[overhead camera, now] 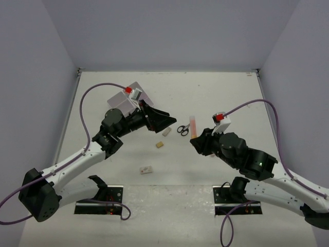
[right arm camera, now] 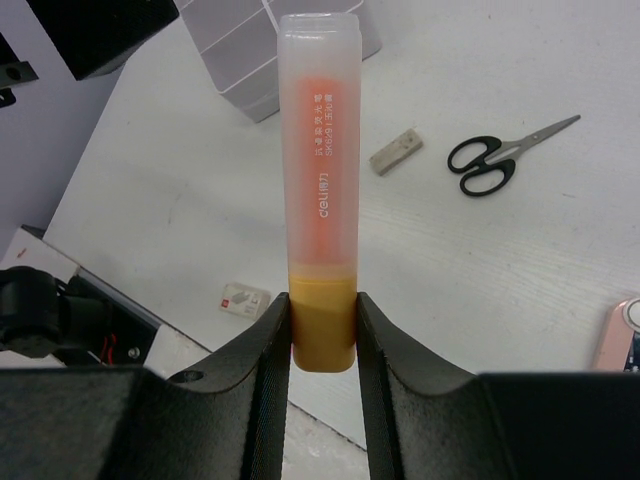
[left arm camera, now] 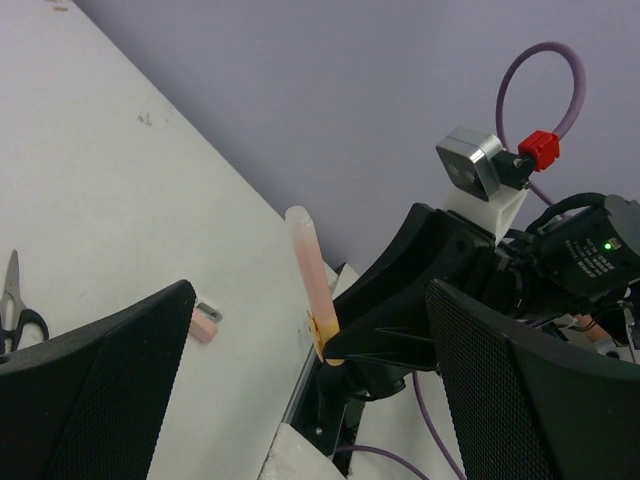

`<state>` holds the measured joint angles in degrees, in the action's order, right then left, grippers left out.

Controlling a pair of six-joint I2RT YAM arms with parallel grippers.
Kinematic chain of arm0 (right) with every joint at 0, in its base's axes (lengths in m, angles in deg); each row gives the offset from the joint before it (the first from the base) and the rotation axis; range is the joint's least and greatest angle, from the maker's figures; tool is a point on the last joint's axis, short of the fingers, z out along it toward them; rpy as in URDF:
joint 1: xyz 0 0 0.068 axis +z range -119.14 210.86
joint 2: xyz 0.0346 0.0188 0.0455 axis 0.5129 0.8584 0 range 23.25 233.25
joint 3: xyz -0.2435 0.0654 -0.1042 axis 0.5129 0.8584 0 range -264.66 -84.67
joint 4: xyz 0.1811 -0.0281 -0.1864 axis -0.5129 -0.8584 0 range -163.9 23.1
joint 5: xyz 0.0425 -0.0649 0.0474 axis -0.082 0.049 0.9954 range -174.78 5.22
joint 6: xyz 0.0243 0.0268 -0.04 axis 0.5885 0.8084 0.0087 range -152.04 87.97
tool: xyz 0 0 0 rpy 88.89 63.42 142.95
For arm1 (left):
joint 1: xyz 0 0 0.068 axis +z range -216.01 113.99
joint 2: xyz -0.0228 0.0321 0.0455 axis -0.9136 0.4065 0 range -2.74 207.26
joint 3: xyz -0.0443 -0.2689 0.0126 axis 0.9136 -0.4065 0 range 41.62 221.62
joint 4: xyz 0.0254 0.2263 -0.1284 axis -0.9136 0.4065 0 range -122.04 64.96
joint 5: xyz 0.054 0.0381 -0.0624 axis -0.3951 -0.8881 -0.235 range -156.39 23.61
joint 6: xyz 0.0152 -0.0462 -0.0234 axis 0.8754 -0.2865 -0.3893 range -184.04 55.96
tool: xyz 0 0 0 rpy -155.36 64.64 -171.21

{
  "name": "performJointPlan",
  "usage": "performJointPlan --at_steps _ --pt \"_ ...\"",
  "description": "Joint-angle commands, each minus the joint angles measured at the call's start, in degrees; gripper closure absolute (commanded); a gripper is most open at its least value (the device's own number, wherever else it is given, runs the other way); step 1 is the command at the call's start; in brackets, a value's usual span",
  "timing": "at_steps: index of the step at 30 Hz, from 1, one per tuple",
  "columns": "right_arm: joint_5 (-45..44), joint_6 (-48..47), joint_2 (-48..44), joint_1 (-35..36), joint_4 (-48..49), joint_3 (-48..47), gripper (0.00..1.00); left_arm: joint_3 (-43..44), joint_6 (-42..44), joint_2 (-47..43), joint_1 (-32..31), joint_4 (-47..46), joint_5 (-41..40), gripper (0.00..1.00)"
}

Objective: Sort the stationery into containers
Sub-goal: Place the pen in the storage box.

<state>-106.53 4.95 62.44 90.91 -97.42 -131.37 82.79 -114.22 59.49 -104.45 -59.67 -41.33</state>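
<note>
Right hand (right arm camera: 322, 322): you have it clamped on the yellow base of the orange highlighter (right arm camera: 320, 170), whose capped end sticks out free of the fingers and off the table (overhead camera: 231, 92).
Highlighter heading: in the top view it points to 12 o'clock from your hand.
Left hand (overhead camera: 163, 121): fingers spread wide with nothing between them, aimed at 3 o'clock.
Scissors (overhead camera: 183, 129): flat on the table, just at 9 o'clock of the highlighter.
White eraser (overhead camera: 166, 130): at 9 o'clock of the scissors, close under your left hand.
Beige eraser (overhead camera: 160, 145): at 7 o'clock of the white one.
Labelled eraser (overhead camera: 146, 169): well apart, at 7 o'clock again.
Containers (overhead camera: 134, 88): at 10 o'clock of the table's middle, partly hidden by your left wrist.
</note>
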Motion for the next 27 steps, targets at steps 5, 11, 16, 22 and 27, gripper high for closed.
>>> performJointPlan --at_steps 5,11,16,22,27 --pt "1.1 -4.03 -3.39 0.26 4.6 0.23 1.0 -0.63 -0.4 -3.32 -0.26 -4.95 -2.63 0.0" --pt "1.6 -5.38 -4.38 0.25 6.35 1.08 1.0 -2.18 -1.25 -3.87 -0.32 -6.31 -5.04 0.0" --pt "1.23 -5.95 -4.09 0.25 5.81 0.11 1.0 -3.44 -4.29 -2.86 -0.31 -8.45 -6.01 0.0" --pt "3.2 -5.89 -5.53 0.27 6.46 0.17 1.0 -6.75 -8.46 -2.06 -0.29 -16.84 -3.86 0.0" --pt "5.6 -6.95 -4.93 0.32 7.16 0.15 1.0 -7.15 -9.92 -1.59 -0.43 -18.02 -3.65 0.0"
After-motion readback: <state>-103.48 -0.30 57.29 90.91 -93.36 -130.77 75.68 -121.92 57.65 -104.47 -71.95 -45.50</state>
